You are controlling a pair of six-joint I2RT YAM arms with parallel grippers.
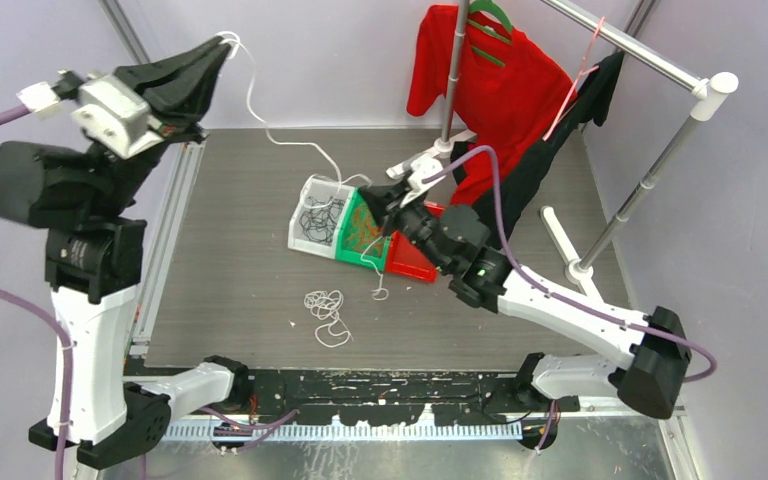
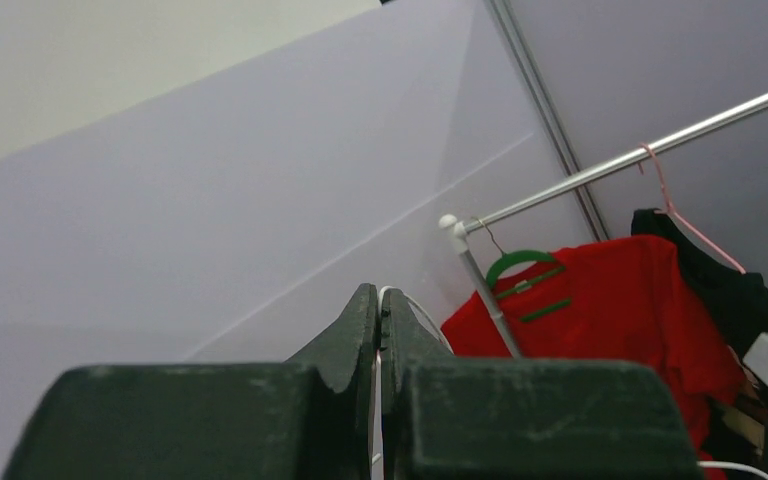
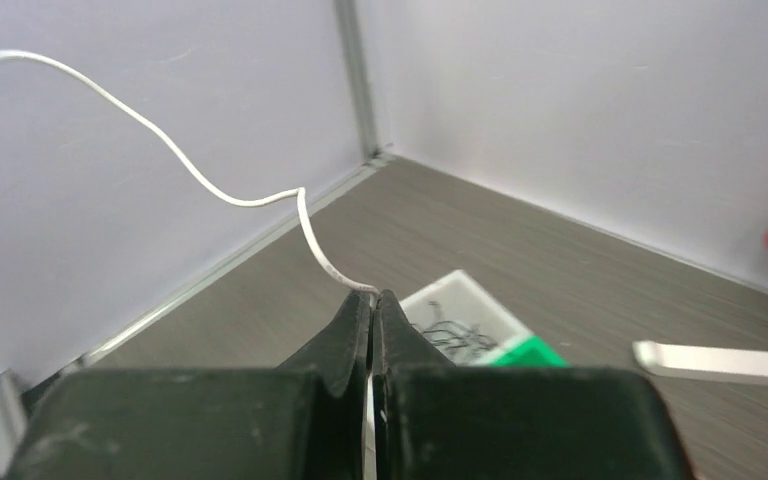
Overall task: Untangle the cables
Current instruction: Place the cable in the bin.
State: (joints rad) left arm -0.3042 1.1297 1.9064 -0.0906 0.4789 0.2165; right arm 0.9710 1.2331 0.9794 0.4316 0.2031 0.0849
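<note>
Raised high, the left gripper (image 1: 224,42) clamps one end of a white cable (image 1: 260,118) that runs down to the right gripper (image 3: 373,300), fingers (image 3: 350,335) closed tight on it over the bins (image 1: 298,238) of other cables (image 1: 318,218)

Right tool (image 3: 373,302) is pinching white cable (image 3: 250,203) arcing up-left; white bin (image 3: 488,300) is holding black wires (image 3: 450,335) on bench (image 3: 560,260).

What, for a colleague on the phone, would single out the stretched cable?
Find the plastic bins on the table. From the right gripper beside them a white cable rises through the air to the left gripper. Unlike the loose white cable lying nearby, it is pinched at both ends.
</note>
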